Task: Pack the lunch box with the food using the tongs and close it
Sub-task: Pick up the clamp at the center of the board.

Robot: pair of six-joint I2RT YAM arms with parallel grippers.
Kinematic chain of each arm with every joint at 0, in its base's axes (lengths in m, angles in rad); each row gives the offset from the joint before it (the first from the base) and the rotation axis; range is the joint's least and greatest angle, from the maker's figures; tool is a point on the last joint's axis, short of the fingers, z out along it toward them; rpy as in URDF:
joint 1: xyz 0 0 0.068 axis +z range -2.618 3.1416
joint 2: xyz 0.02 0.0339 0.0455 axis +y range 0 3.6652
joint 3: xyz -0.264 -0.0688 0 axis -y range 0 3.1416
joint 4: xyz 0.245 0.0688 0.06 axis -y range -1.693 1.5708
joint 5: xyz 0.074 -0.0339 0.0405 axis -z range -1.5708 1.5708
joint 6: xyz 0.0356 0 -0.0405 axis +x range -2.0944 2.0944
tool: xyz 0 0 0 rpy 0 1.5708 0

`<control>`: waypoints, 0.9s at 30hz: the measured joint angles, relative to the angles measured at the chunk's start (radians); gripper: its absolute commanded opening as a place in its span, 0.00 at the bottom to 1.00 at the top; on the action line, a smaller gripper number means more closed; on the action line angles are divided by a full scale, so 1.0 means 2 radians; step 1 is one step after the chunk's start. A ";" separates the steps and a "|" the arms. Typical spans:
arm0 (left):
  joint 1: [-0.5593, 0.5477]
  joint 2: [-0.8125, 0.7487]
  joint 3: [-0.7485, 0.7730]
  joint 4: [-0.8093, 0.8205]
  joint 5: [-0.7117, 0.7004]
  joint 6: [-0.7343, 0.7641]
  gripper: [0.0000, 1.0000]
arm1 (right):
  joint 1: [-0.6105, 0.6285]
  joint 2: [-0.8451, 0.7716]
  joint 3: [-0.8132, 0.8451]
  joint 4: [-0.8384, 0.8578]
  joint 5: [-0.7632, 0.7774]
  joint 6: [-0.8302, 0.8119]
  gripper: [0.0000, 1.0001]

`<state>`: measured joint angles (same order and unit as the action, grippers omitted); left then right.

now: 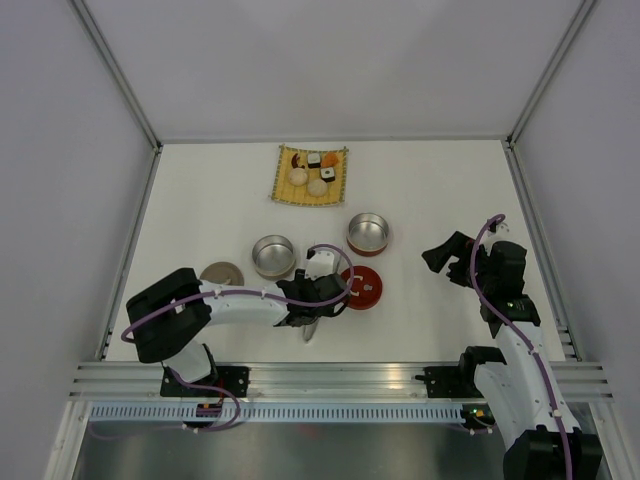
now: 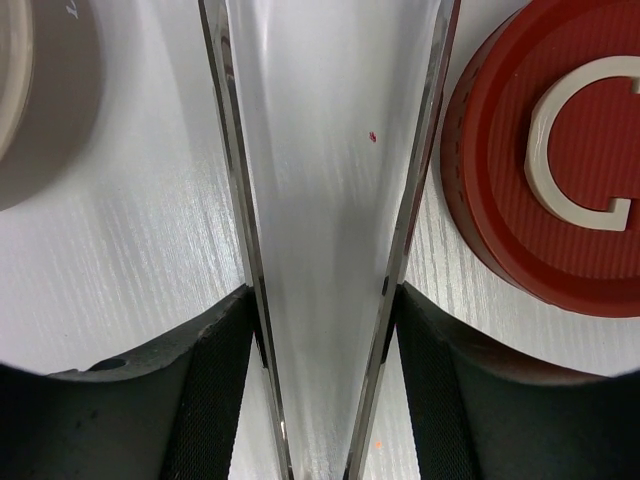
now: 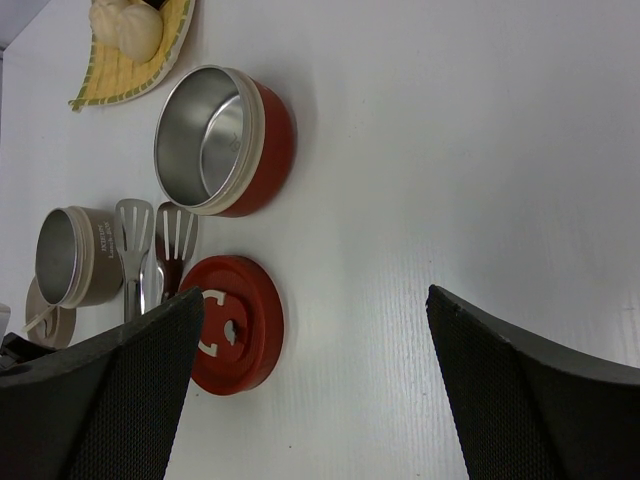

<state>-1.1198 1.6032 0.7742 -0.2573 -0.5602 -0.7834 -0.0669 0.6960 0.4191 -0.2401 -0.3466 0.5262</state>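
Observation:
The silver tongs (image 2: 232, 180) lie on the table between the beige tin (image 1: 273, 256) and the red lid (image 1: 362, 287). My left gripper (image 2: 325, 330) is closing on them, a black pad meeting each thin arm from outside. From above, the left gripper (image 1: 318, 292) covers the middle of the tongs (image 1: 308, 331). Their slotted heads (image 3: 150, 235) show in the right wrist view. The food (image 1: 312, 172), white buns, black-wrapped rolls and an orange piece, sits on the yellow mat at the back. My right gripper (image 1: 455, 258) hovers open and empty at the right, its jaws (image 3: 310, 400) wide apart.
The open red tin (image 1: 368, 233) stands behind the red lid (image 2: 560, 170). A beige lid (image 1: 222, 272) lies left of the beige tin (image 2: 40, 100). White walls enclose the table on three sides.

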 measured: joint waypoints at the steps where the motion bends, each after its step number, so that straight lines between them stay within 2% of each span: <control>1: 0.000 0.000 0.000 0.000 -0.001 -0.001 0.61 | 0.000 0.000 0.000 0.000 0.000 0.000 0.98; 10: -0.001 -0.028 -0.014 -0.031 -0.004 -0.005 0.56 | 0.000 0.005 -0.004 0.017 -0.020 0.017 0.98; 14: -0.001 -0.058 -0.020 -0.068 -0.006 -0.001 0.56 | 0.004 0.008 -0.006 0.034 -0.028 0.031 0.98; 21: 0.000 -0.132 -0.022 -0.082 -0.021 0.008 0.55 | 0.011 0.014 -0.007 0.042 -0.033 0.042 0.98; 27: 0.013 -0.163 -0.033 -0.084 -0.034 0.019 0.55 | 0.051 0.030 -0.009 0.069 -0.038 0.058 0.98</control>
<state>-1.0935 1.2774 0.7074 -0.4252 -0.6281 -0.7464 0.0357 0.7551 0.4011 -0.1017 -0.4221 0.6426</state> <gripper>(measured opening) 0.553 0.979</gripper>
